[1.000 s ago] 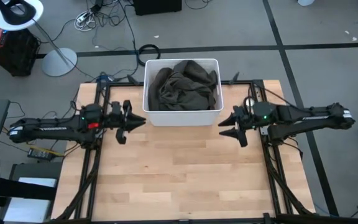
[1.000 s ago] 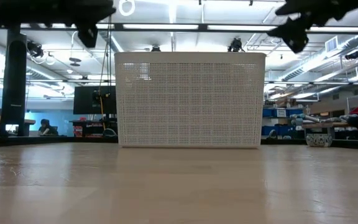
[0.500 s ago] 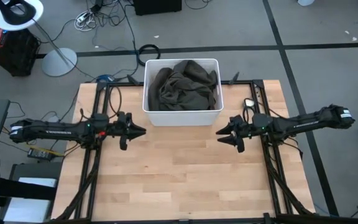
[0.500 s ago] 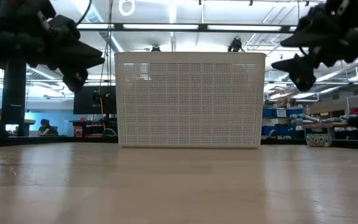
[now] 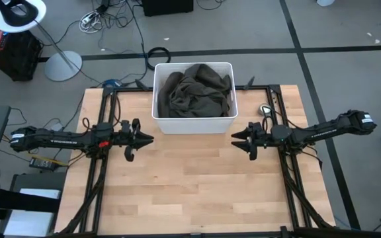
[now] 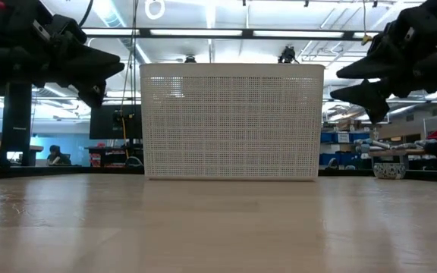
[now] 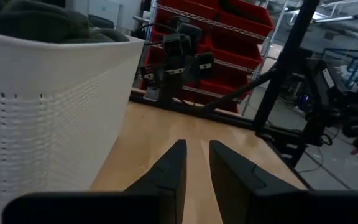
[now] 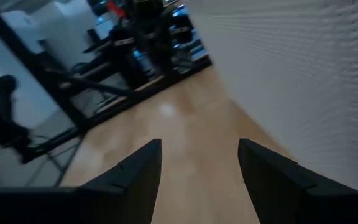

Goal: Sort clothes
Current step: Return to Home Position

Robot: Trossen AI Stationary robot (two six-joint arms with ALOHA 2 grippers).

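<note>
Found the white perforated bin (image 5: 194, 123) at the middle of the far edge of the wooden surface (image 5: 190, 192); saw the olive-green hoodie (image 5: 192, 89) heaped inside, filling it nearly to the rim and hiding whatever lay beneath. Noted the left gripper (image 5: 149, 139) raised off the surface near the bin's near left corner, apart from the wall and pointing inward, with fingers (image 7: 171, 169) only narrowly parted and holding nothing. Noted the right gripper (image 5: 237, 137) mirrored off the near right corner, likewise apart from the wall, with fingers (image 8: 140, 167) about half open and holding nothing. Found an open strip of wood between the two grippers along the bin's front wall; found bare wood over the whole near half, out to the black frame rails (image 5: 94, 192) down both side edges. Saw both arms stretched low across those side edges, with their bases beyond the surface. Beyond the far edge, on the grey floor, made out a floor lamp's round base (image 5: 63, 65) at the left; loose cables (image 5: 101, 16); a black box (image 5: 12, 53).
</note>
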